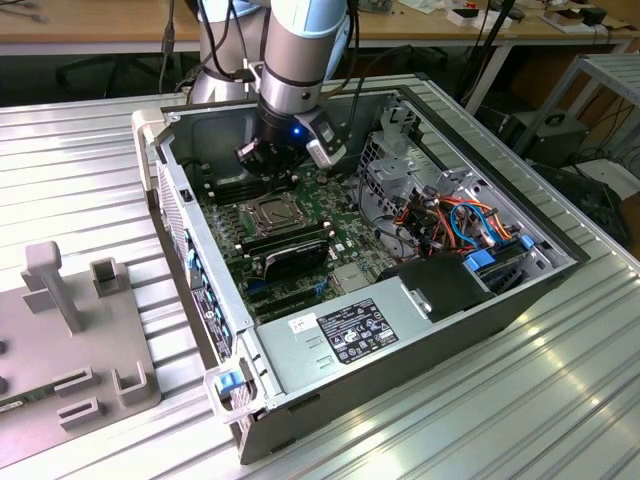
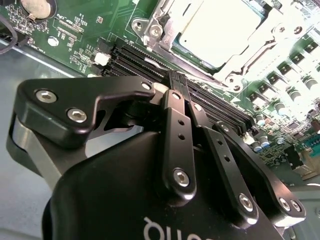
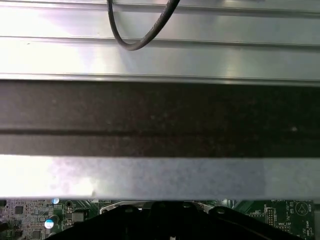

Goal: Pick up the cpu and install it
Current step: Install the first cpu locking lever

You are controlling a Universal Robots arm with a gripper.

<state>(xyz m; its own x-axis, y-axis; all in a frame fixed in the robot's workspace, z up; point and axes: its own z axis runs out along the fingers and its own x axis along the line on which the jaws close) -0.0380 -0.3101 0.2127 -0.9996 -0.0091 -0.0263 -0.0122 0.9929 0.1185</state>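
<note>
Sitting in its socket (image 2: 165, 30) inside the open computer case (image 1: 480, 310), cpu (image 2: 220, 30); gripper (image 2: 176, 79) clenched empty above memory slots (image 2: 210, 100).

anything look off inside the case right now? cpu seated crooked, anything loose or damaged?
Nothing stands out. The cpu lies flat and square within the socket frame in the second wrist view, with no visible tilt. The gripper sits over the memory slots beside it. Cables at the exterior view's right look bundled, not snagged.

arm (image 1: 300, 50) reaching down w/ wrist vertical, gripper (image 2: 176, 82) pointing downward, jaws closed together, holding nothing
</note>
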